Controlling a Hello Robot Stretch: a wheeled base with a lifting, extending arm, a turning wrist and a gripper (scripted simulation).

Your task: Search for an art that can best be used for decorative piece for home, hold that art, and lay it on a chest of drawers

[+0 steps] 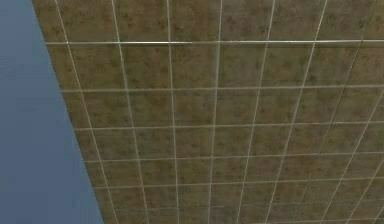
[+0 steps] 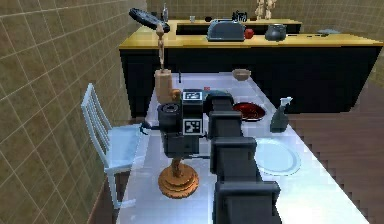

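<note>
Search seems done: gripper [image 2: 178, 150] sits at a brown wooden sculpture [image 2: 180, 181] on the white table [image 2: 320, 195], lower centre of the arm side view. Whether it holds anything, I cannot tell. Lifting it and laying it on a chest of drawers remain.

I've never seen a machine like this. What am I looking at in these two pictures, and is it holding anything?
It is a wheeled robot with one extending arm. The forward view, from a camera looking ahead, faces a brown tiled wall. The arm side view looks out along the dark arm over a white table. On it stand a wooden figurine, a white plate, a dark red bowl and a spray bottle. The end effector sits at the arm's tip; whether it holds anything cannot be told.
</note>
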